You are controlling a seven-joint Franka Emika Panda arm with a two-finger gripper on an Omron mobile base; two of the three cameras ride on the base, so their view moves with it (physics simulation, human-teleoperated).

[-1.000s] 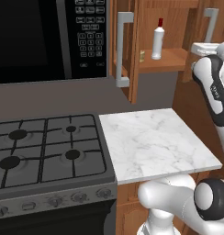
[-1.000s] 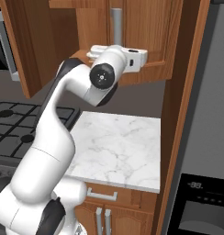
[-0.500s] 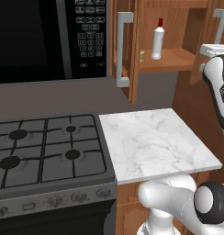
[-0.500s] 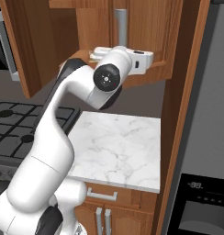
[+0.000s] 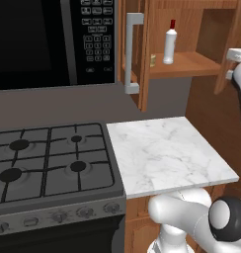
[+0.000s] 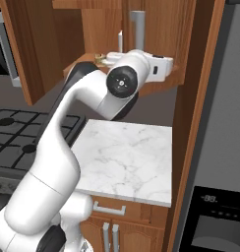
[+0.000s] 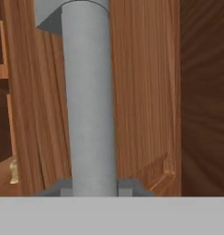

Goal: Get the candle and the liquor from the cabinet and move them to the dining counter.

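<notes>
Cabinet (image 5: 191,64) hangs on the wall, right of microwave (image 5: 48,42), above marble slab (image 5: 167,153). Both doors stand open. Liquor (image 5: 169,42) upright on the inside shelf, toward its left end. Candle (image 5: 153,60) just left of the bottle, on the same shelf, apart from it. Stove (image 5: 48,163) adjoins the slab's left edge, below the microwave. Door handle (image 7: 88,101) close before the hand camera.
</notes>
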